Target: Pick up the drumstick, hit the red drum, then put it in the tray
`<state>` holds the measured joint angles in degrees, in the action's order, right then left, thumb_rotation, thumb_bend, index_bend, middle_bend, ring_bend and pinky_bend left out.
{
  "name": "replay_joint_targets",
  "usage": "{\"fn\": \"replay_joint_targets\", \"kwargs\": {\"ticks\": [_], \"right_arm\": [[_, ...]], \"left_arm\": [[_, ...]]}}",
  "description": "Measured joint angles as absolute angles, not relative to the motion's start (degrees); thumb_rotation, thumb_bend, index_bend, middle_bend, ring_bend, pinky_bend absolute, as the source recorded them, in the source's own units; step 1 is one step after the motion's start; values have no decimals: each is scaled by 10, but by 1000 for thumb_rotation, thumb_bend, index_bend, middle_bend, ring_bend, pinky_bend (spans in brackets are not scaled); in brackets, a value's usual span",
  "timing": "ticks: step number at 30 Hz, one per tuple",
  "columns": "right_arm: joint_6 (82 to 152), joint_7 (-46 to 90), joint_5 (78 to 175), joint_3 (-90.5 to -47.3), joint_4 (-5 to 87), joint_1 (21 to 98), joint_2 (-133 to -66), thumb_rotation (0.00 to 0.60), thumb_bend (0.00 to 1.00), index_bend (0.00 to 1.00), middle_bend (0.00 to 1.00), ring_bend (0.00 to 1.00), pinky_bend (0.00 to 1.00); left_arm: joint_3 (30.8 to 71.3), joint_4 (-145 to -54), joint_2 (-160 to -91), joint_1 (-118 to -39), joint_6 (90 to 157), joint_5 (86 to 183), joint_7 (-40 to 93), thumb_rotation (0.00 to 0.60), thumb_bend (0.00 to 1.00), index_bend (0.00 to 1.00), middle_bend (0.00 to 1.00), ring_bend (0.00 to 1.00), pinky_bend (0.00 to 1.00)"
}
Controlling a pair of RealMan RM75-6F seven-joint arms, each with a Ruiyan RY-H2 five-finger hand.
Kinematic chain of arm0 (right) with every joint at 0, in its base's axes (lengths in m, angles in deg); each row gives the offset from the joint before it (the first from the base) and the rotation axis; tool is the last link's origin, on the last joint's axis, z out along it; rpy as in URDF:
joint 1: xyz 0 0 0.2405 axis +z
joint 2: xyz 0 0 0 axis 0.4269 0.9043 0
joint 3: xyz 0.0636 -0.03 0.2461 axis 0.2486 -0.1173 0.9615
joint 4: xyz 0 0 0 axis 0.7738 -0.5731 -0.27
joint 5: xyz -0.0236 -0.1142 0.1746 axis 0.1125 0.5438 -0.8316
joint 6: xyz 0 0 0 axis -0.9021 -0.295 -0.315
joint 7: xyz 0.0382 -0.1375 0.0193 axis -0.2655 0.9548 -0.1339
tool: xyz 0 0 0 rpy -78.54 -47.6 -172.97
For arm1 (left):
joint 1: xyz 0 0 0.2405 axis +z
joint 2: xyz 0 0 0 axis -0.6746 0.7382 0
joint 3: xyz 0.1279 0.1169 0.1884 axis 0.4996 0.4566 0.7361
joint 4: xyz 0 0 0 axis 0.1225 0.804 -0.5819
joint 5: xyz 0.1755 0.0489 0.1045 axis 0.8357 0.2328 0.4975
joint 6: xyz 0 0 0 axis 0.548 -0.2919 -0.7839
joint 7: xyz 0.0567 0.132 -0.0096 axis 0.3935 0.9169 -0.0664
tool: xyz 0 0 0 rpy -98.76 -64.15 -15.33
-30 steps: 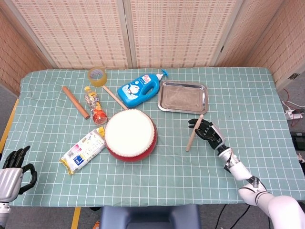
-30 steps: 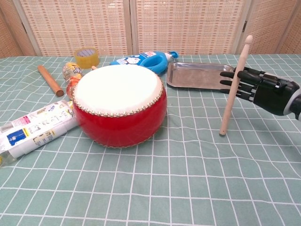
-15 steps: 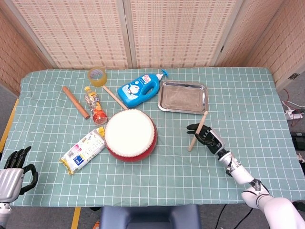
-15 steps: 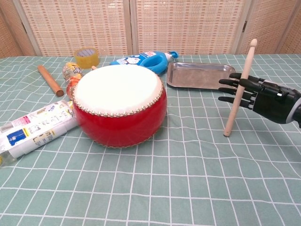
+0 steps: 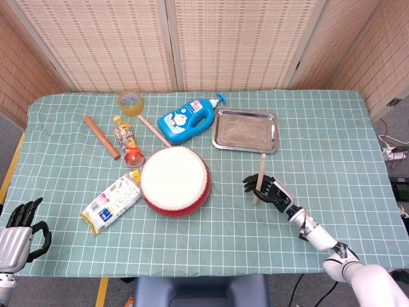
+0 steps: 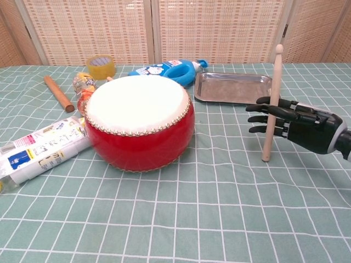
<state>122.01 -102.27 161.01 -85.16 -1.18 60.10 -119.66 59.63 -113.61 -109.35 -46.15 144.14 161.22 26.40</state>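
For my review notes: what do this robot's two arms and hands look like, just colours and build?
The right hand is black with slim jointed fingers; behind it comes a silver and black wrist section, then a white arm. The left hand, at the edge of the head view, has black fingers on a silver-grey body. Loose dark cables are visible beside the right arm.

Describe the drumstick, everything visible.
The drumstick is a slim, pale rod that looks like bare wood, with a small rounded tip at the top. It stands nearly upright, right of the red drum and in front of the tray, clear of both. The right robot hand holds it around the lower-middle shaft, fingers extended past it toward the drum. Its butt end sits at or just above the tablecloth; contact cannot be told.
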Motion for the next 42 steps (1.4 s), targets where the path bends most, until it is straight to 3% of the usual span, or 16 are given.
{"fn": "replay_joint_targets", "kwargs": {"ticks": [9, 35, 42], "right_arm": [[1210, -991, 1601, -854, 13, 601, -1189, 600, 153, 570, 508, 525, 484], [1174, -897, 1566, -835, 50, 600, -1202, 600, 150, 931, 827, 968, 978], [1180, -862, 1557, -823, 60, 596, -1206, 600, 151, 1000, 922, 1000, 1000]], "left_arm": [[598, -1139, -1094, -463, 1437, 1613, 267, 600, 217, 13, 0, 0, 6], [599, -1127, -1100, -465, 1434, 1615, 256, 600, 217, 14, 0, 0, 5], [599, -1124, -1102, -466, 1435, 1616, 255, 600, 218, 13, 0, 0, 5]]}}
